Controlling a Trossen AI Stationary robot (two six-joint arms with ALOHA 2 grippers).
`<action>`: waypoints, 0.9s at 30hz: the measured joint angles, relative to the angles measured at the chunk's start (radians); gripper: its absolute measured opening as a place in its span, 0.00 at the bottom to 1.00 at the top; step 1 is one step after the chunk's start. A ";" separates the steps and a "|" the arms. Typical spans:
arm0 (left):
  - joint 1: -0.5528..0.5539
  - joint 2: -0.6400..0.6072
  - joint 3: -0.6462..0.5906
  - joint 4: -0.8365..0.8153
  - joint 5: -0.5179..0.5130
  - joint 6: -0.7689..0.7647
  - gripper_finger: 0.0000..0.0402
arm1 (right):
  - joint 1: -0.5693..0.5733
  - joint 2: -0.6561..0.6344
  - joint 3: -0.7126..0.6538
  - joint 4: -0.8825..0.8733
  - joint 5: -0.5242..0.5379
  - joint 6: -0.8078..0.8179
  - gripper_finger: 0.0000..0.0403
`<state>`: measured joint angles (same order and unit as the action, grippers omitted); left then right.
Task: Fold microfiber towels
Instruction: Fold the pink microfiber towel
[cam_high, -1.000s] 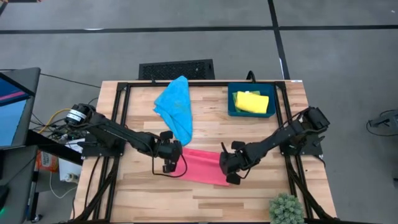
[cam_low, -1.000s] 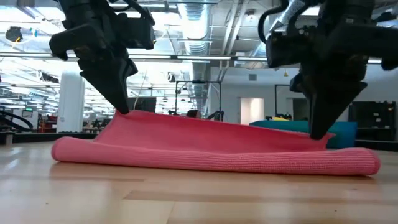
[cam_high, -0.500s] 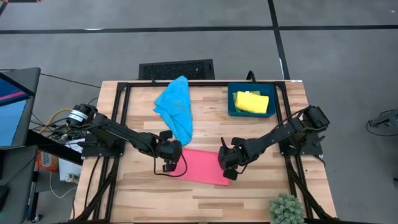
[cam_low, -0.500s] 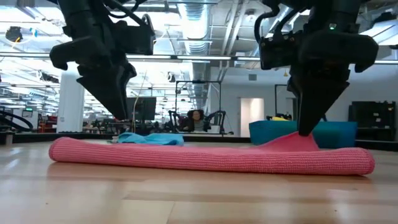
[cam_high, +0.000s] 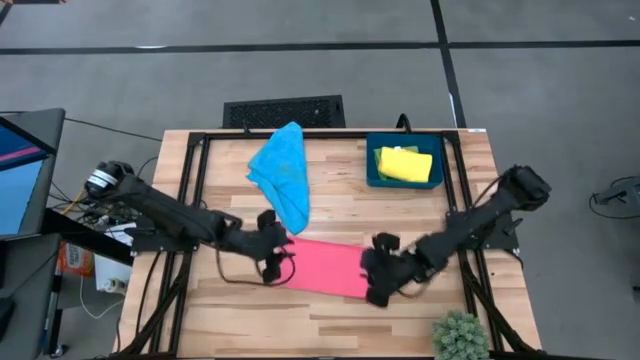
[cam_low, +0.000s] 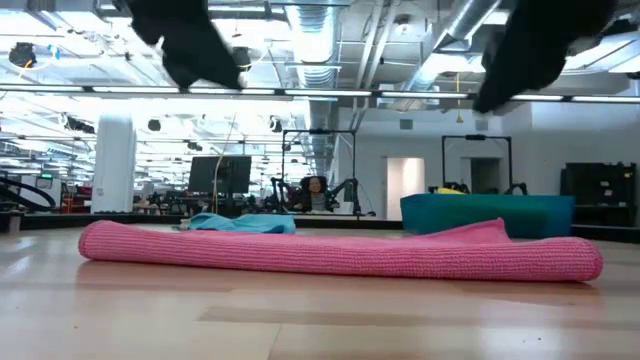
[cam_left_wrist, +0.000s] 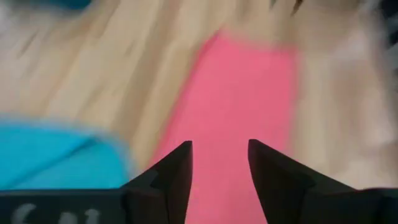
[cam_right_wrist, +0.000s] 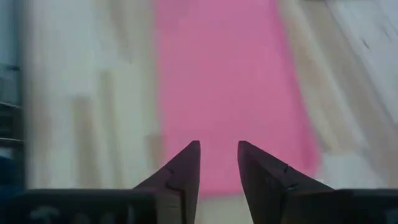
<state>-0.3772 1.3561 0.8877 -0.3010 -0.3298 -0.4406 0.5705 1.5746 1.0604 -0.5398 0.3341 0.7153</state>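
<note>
Two hands hang over one pink towel, one at each short end: the left hand at the end nearer the blue towel, the right hand at the opposite end. Both have their fingers parted with nothing between them; each wrist view looks down through an empty gap onto flat pink cloth. In the low view the arms show only as dark shapes high above the cloth, clear of it.

The pink towel lies near the front middle of the desk as a long, narrow band with a doubled look. From table height its near edge is a rounded, plump roll with a fine ribbed knit, and a small peak of cloth stands up near one end, where the upper layer has not settled flat. I judge that one fold is laid and the hands are placed at the ends so as to take the band for a further fold across its length.

The blue towel is unfolded, a soft crumpled heap with a hanging point, just beside the pink one's left end. A yellow towel sits folded small and blocky inside the rigid dark blue tray at the far right.
</note>
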 joint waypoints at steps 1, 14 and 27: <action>-0.020 -0.008 -0.031 0.084 0.000 0.001 0.35 | 0.035 0.003 0.000 0.034 0.036 -0.005 0.33; -0.119 0.180 -0.223 0.558 -0.053 -0.056 0.26 | 0.176 0.272 -0.002 0.184 0.087 0.121 0.31; -0.113 0.319 -0.220 0.793 -0.041 -0.071 0.26 | 0.168 0.348 0.002 0.189 0.031 0.237 0.26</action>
<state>-0.4900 1.6750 0.6682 0.4925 -0.3706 -0.5117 0.7381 1.9223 1.0626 -0.3512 0.3656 0.9526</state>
